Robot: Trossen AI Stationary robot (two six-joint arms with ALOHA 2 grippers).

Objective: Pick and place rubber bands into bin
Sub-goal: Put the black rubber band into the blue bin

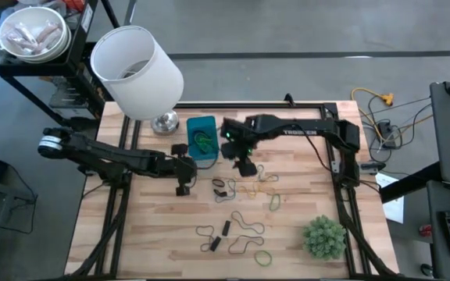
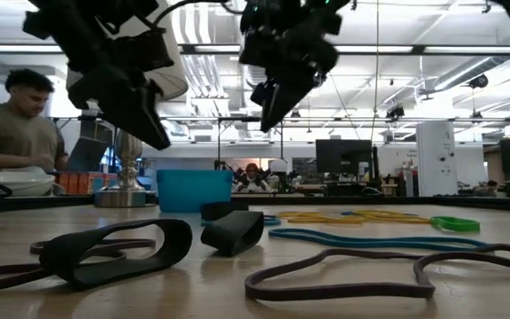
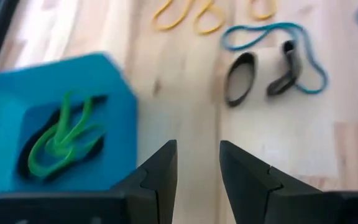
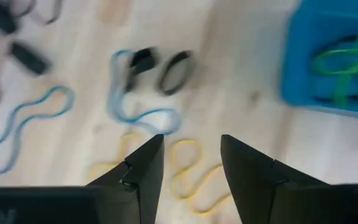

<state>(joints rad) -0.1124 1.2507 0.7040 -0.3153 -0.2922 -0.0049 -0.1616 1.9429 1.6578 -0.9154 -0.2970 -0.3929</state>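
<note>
My blue bin [image 1: 201, 141] sits at the table's back with green bands [image 3: 61, 134] inside. My right gripper [image 1: 244, 165], part open and empty, hangs nearest the yellow bands [image 1: 258, 187], just in front. My left gripper [image 1: 183, 187] is moving, part open.

Your white lamp shade [image 1: 137, 72] on its metal base [image 1: 164, 122], your bushy green plant [image 1: 323, 237] at the near right corner, your wooden table [image 1: 303, 257], a seated person [image 2: 9, 126] behind.
</note>
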